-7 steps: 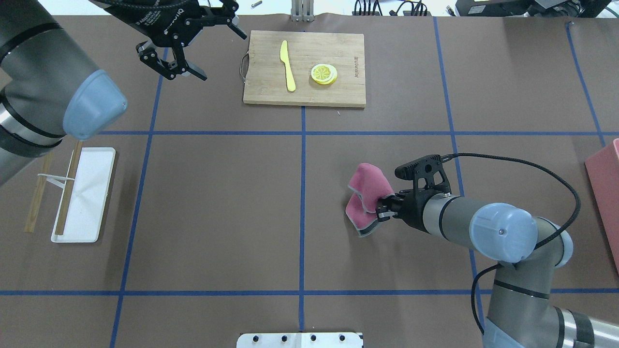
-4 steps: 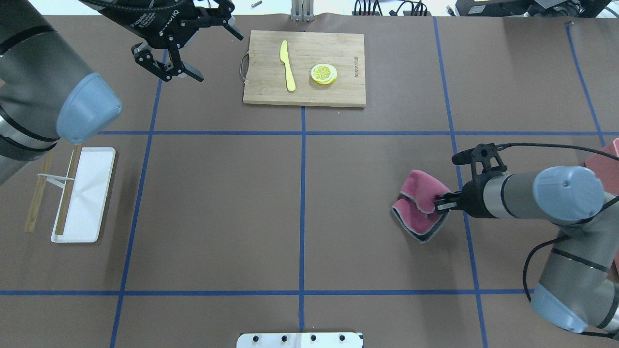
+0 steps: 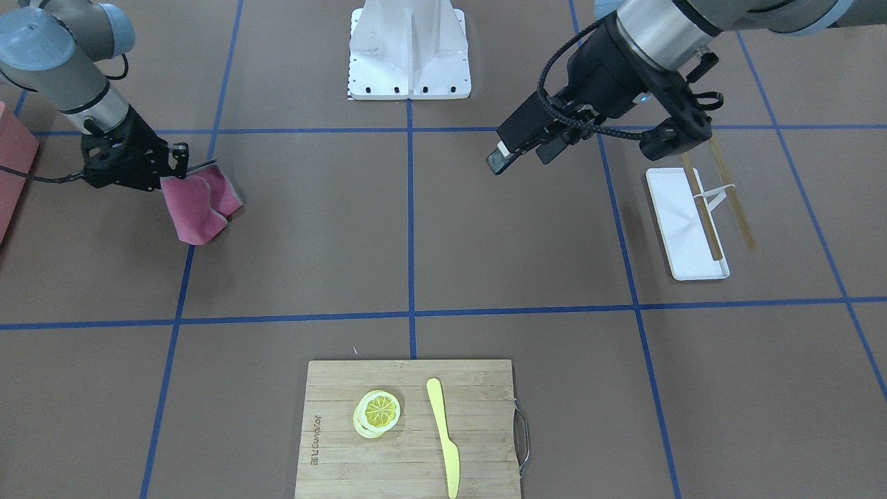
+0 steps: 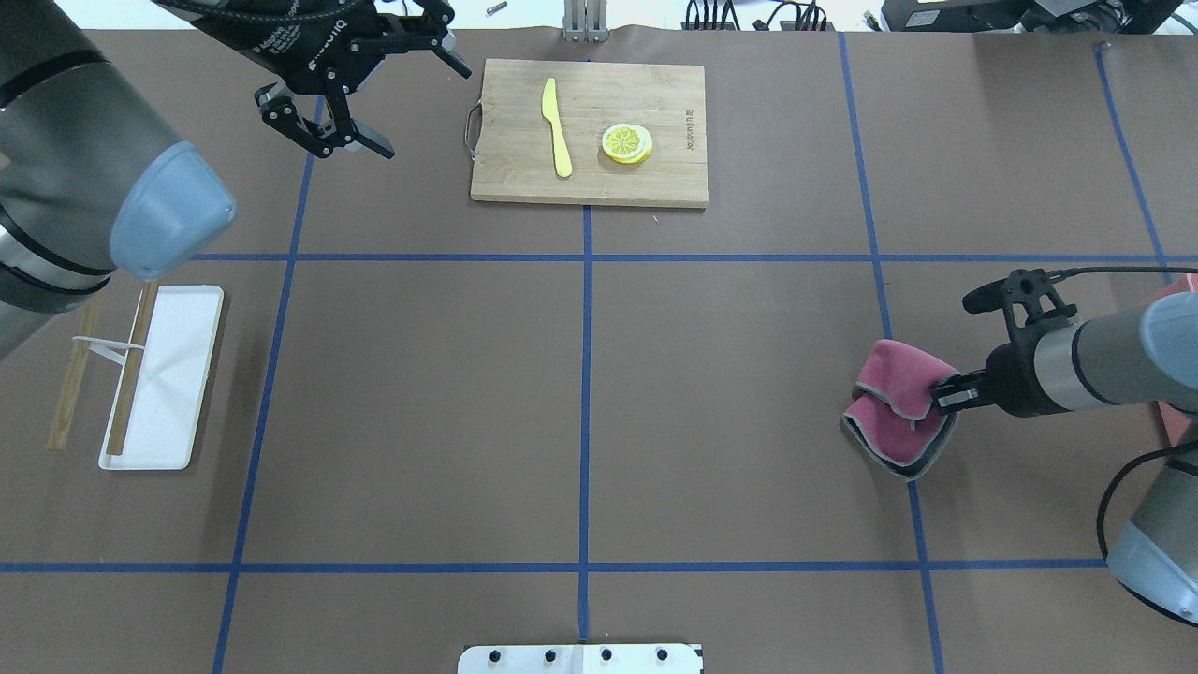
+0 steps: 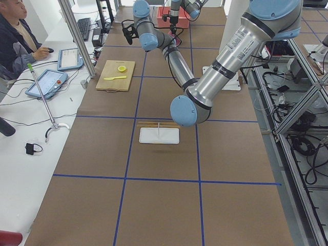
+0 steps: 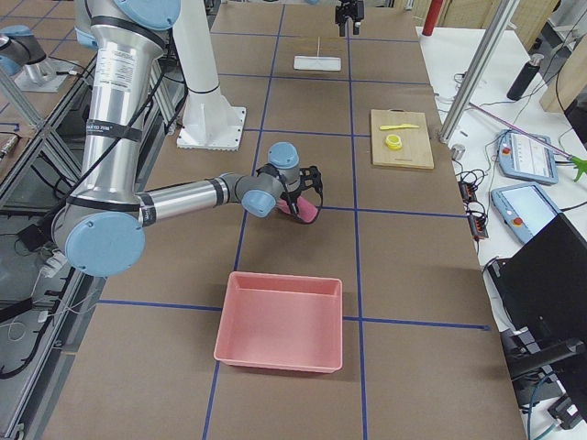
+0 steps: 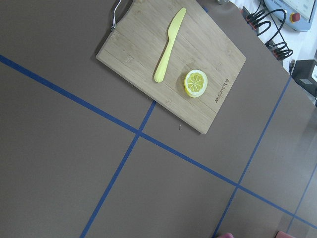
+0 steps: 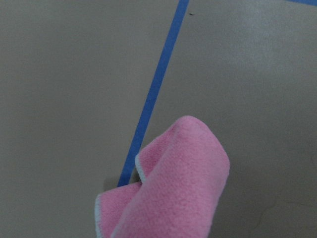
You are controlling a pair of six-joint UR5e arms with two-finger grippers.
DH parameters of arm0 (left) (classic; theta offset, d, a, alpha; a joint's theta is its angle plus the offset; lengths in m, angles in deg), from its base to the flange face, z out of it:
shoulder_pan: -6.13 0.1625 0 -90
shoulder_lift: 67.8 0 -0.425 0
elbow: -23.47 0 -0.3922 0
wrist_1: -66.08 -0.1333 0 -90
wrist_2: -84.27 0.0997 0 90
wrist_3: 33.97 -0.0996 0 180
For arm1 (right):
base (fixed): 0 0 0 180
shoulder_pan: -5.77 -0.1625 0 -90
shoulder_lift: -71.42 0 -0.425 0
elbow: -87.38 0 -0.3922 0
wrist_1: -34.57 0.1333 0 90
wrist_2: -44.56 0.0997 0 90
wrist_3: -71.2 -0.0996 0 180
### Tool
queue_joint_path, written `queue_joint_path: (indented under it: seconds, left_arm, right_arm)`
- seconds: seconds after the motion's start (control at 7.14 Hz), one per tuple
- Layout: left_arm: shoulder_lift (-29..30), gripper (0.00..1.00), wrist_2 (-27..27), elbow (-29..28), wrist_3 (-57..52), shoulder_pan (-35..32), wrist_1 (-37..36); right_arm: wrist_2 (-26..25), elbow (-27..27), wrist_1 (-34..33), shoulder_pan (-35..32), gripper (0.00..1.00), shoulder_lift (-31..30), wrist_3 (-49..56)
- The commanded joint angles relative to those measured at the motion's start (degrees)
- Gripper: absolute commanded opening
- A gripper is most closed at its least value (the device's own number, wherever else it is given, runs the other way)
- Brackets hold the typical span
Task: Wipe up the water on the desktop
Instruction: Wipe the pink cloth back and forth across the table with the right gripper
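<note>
right gripper [image 4: 936,398] jaws clenched on pink cloth [image 4: 894,412], low on the surface [image 4: 421,393], right side, over a tape line [image 4: 913,505]. Looks mid-wipe; no water visible. Next: press down, sweep. Far left: left gripper [image 4: 427,111] jaws spread, idle.

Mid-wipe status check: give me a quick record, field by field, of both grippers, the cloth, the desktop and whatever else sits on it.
Right gripper: shut on pink cloth
Cloth position: folded, across a blue tape line on the robot's right side; contact with the desktop unclear
Left gripper: open, empty, beside the cutting board
Visible water: none discernible
On the board: yellow knife, lemon slice
Elsewhere: white tray, pink bin
</note>
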Motion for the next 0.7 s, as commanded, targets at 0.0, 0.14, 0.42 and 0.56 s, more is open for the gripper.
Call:
queue_joint_path:
  seconds: [0.0,0.14,0.42,0.56]
  left_arm:
    - [-2.12,0.98,0.00,0.73,-0.11,0.21,1.68]
    - [-2.31,0.98,0.00,0.74,-0.11,0.13,1.60]
    - [-3.01,0.98,0.09,0.65,-0.20,0.04,1.60]
    - [-3.10,0.98,0.09,0.65,-0.72,-0.31,1.60]
  right_arm:
    - [-0.11,0.03,-0.33,4.21,0.00,2.25,-4.20]
    - [-0.37,0.38,-5.29,8.76,0.00,8.88,-14.25]
    - [-7.35,0.30,-26.50,16.67,0.00,28.72,-21.18]
    - [-11.50,-1.18,-33.31,19.94,0.00,35.60,-23.56]
